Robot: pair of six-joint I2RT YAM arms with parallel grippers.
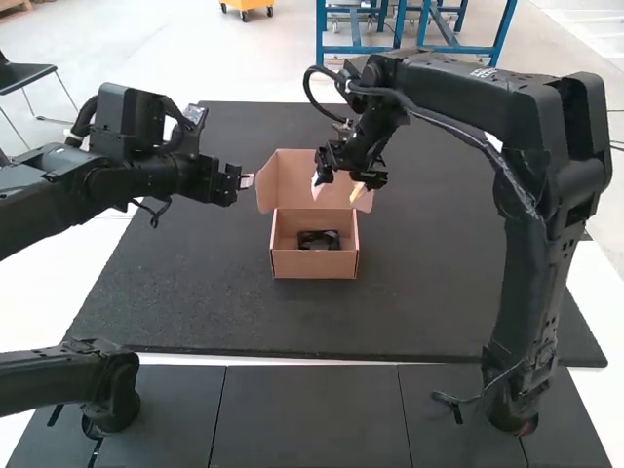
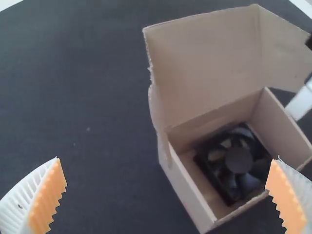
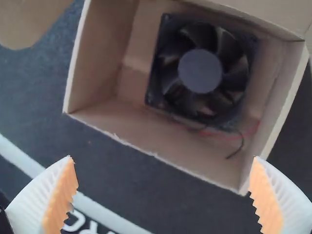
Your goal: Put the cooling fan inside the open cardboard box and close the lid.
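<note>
Since the cooling fan (image 1: pixel 320 238) already lies flat on the floor of the cardboard box (image 1: pixel 314 261), which sits near the middle of the black mat (image 1: pixel 175 283), the outstanding work is judged to be the closing of the lid (image 1: pixel 297 180). The lid stands upright from the box's 12 o'clock wall, with a side flap (image 1: pixel 365 195) showing at its 3 o'clock edge. The left gripper (image 1: pixel 246 180) sits at the box's 10 o'clock, just beside the lid's 9 o'clock edge, fingers spread wide and holding nothing. The right gripper (image 1: pixel 341 179) hangs above the box's 12 o'clock rim, in front of the lid face, likewise spread and empty. Risks noted are as follows. First, the right gripper stands in the lid's swing path; if the lid is pushed forward before that arm clears, the lid would fold against the fingers. Second, nothing holds the box down, so a push high on the lid may slide or tip the box toward 6 o'clock rather than hinge the lid. Third, the side flap could land outside the wall instead of tucking in, leaving the lid sprung. Fourth, the fan's thin wires (image 3: pixel 234 141) lie loose against one wall; whether they sit low enough to escape being trapped cannot be confirmed.
</note>
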